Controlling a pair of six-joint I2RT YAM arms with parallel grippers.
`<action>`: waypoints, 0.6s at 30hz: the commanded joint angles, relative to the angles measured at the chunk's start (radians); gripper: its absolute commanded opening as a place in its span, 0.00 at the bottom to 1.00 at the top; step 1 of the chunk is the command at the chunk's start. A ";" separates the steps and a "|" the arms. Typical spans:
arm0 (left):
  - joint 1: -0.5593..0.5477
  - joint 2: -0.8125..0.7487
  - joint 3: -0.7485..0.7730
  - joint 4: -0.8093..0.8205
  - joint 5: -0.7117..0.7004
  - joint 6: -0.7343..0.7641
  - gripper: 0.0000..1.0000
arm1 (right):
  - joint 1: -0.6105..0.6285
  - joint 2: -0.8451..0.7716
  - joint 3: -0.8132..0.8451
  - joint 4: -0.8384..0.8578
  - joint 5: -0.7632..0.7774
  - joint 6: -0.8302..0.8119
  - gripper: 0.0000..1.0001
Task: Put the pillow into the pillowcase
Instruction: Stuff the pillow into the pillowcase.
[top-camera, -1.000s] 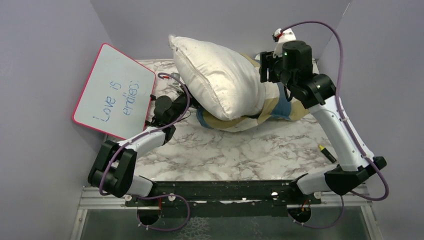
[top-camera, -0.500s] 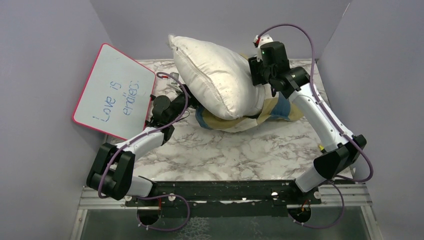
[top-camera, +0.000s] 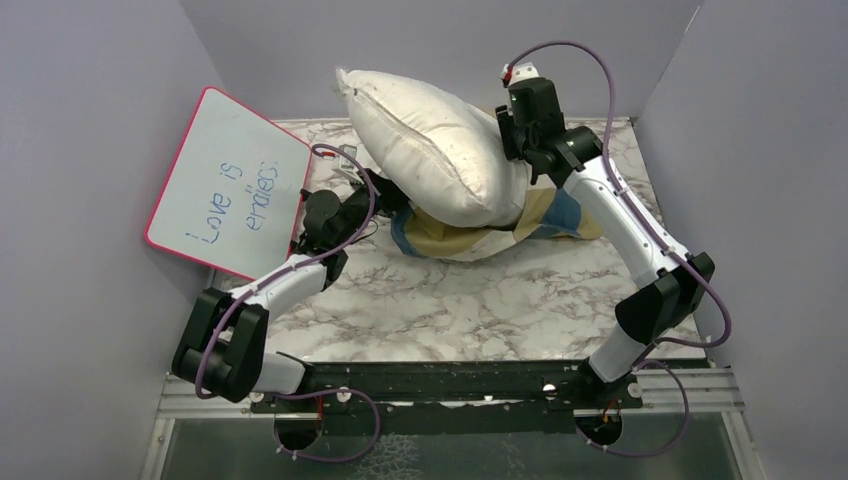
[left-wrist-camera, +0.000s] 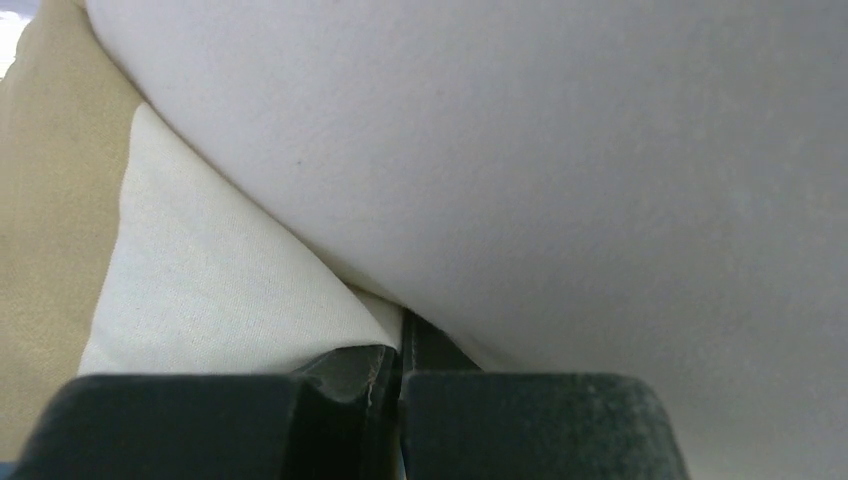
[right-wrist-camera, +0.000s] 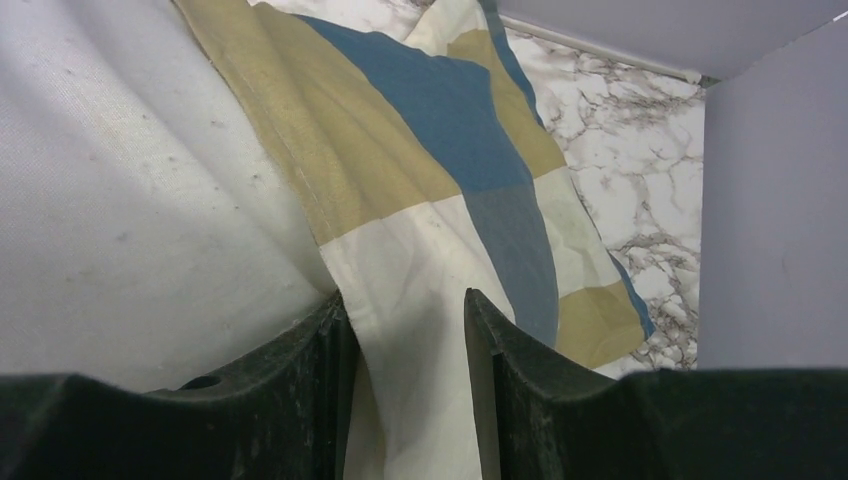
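Note:
The plump white pillow (top-camera: 430, 150) leans across the back of the table, its lower end resting on the blue, tan and cream checked pillowcase (top-camera: 470, 238). My right gripper (top-camera: 518, 148) is at the pillow's right side. In the right wrist view the right gripper (right-wrist-camera: 402, 298) is open, with a cream fold of the pillowcase (right-wrist-camera: 430, 230) between its fingers and the pillow (right-wrist-camera: 130, 230) against the left finger. My left gripper (left-wrist-camera: 400, 345) is shut on a cream edge of the pillowcase (left-wrist-camera: 220, 300), right under the pillow (left-wrist-camera: 560, 150). In the top view its fingertips are hidden beneath the pillow.
A pink-rimmed whiteboard (top-camera: 230, 180) with writing leans against the left wall beside the left arm (top-camera: 290, 275). Purple walls close in the marble table (top-camera: 450, 310) on the left, back and right. The right arm's elbow (top-camera: 665, 295) is near the right wall.
The right arm has swung left and in against the pillow's right side, and its jaws have narrowed around pillowcase cloth. The pillow has shifted slightly. The left arm has stayed put.

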 joint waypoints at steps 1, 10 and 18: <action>0.010 -0.057 0.041 0.060 -0.021 0.028 0.00 | -0.008 -0.021 0.098 -0.065 0.014 0.012 0.46; 0.010 -0.025 0.055 0.057 -0.015 0.021 0.00 | -0.008 -0.077 0.075 -0.064 -0.099 0.020 0.49; 0.010 -0.020 0.065 0.056 -0.014 0.015 0.00 | -0.010 -0.092 -0.028 -0.018 -0.130 0.024 0.50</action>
